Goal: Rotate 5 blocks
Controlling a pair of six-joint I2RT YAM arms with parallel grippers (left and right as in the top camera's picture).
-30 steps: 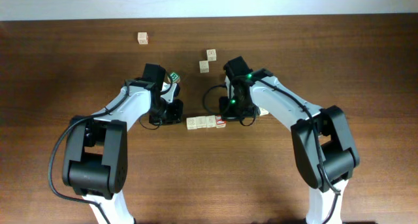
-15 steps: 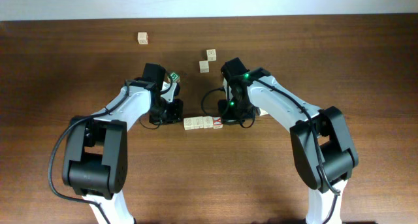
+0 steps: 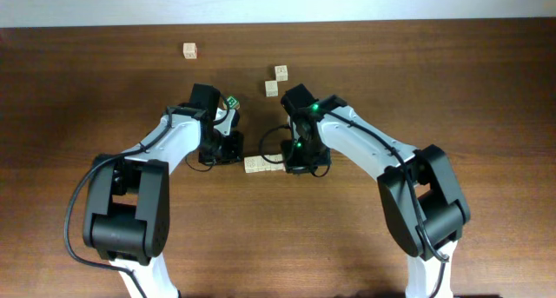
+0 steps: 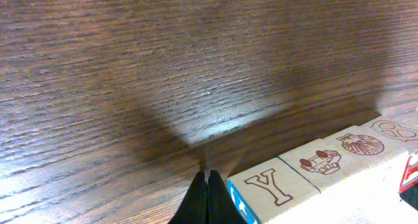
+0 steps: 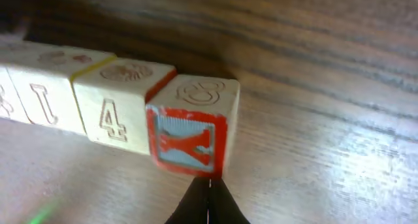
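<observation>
We are pushing row of pale wooden alphabet cubes at frame centre; row now shifted left. Right gripper, pinched shut, empty, is pressing red-framed Y end cube. Left gripper, closed, empty, is waiting beside opposite end. Turning barely beginning.

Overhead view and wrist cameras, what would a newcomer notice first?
A short row of blocks lies in the middle of the table. Its end block, with a red Y face, sits right at the tip of the shut right gripper. The shut left gripper points at the row's other end, with a green cube nearby.
</observation>
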